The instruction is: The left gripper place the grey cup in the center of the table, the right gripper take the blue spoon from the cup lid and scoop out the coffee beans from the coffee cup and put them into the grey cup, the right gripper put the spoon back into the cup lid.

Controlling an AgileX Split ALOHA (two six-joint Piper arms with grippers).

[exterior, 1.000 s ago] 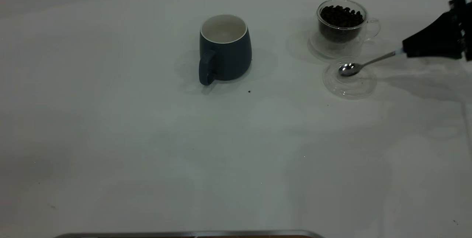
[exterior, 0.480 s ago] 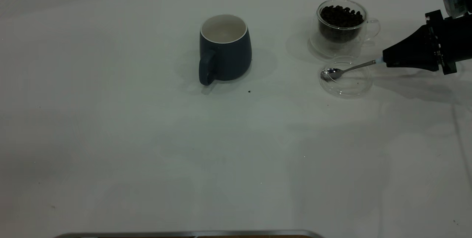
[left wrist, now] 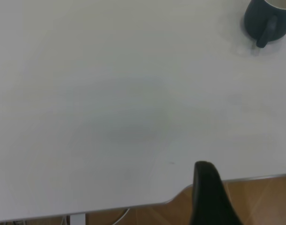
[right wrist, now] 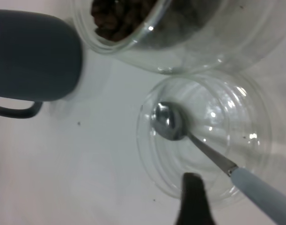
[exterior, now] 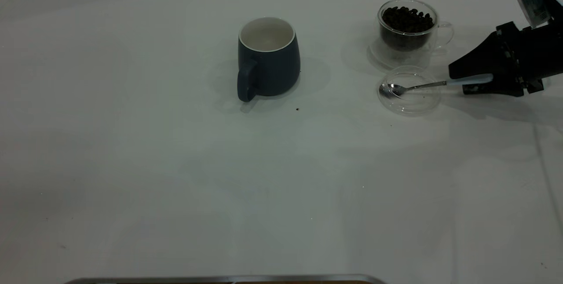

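Note:
The grey cup (exterior: 268,57) stands upright at the table's (exterior: 176,178) far centre, handle toward the camera; it also shows in the left wrist view (left wrist: 267,18). At the far right the coffee cup (exterior: 407,38) holds coffee beans (exterior: 407,19). Just in front of it lies the cup lid (exterior: 420,103). The blue spoon (exterior: 418,86) rests with its bowl in the lid (right wrist: 227,112). My right gripper (exterior: 458,82) is open around the spoon's pale handle (right wrist: 260,192), one finger (right wrist: 192,194) apart from it. The left gripper (left wrist: 249,199) hangs open over the table's near edge.
A few dark specks lie on the table, one near the grey cup (exterior: 297,109). A metal edge (exterior: 220,278) runs along the table's front. Wooden floor (left wrist: 255,197) shows beyond the table edge in the left wrist view.
The right gripper came down and leftward with the spoon. The spoon's bowl slid to the lid's left side and settled flat. The fingers now stand apart around the handle.

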